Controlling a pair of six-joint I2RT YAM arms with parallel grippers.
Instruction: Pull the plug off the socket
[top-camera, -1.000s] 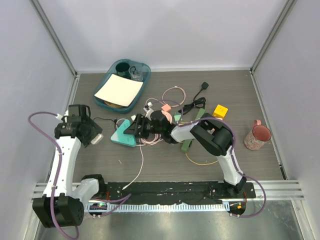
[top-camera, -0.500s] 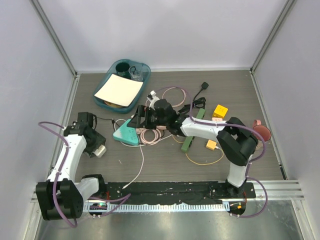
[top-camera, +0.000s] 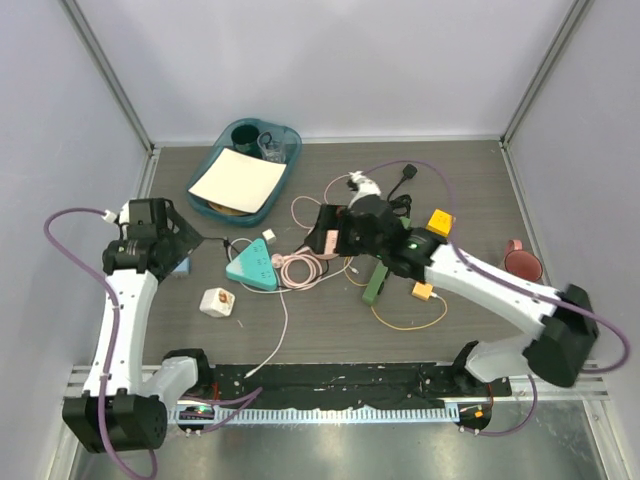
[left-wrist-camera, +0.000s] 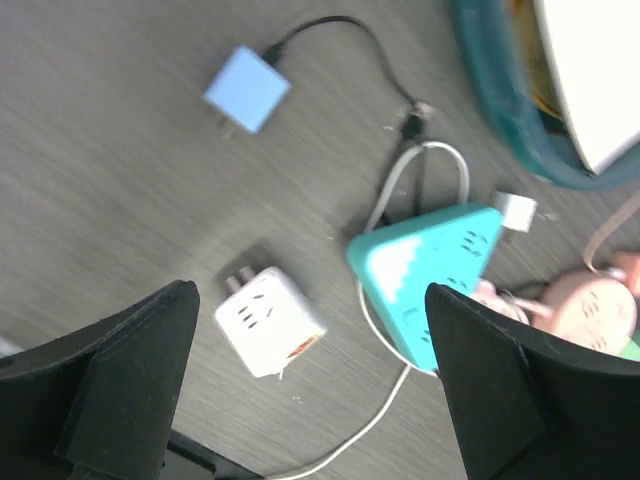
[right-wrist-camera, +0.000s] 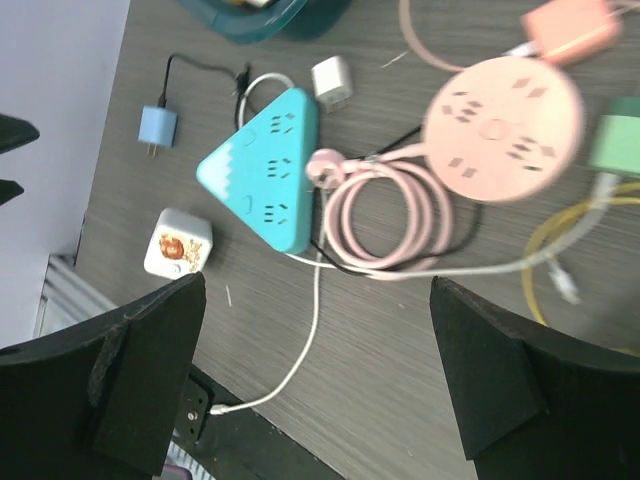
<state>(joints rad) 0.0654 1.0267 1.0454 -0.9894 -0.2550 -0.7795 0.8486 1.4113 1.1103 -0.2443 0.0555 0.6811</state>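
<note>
Plug: white cube plug (top-camera: 216, 301) lies loose on the bench (top-camera: 330, 330), just beside the teal triangular socket (top-camera: 252, 268), not touching it.
Around: blue charger (left-wrist-camera: 247, 88) on the plug's far left; pink round strip (right-wrist-camera: 500, 125) with coiled pink cable (right-wrist-camera: 385, 215) against the socket's right; teal tray (top-camera: 285, 160) behind.
Left end effector (top-camera: 170, 242): jaws wide, empty, raised over the charger.
Right end effector (top-camera: 330, 238): jaws wide, empty, arm stretched over the pink strip.

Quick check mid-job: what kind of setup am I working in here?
Probably a lab test cell, not a home: plain white panel walls on metal frame posts, a wood-grain tabletop strewn with practice items like the teal triangular power strip and white cube plug.
</note>
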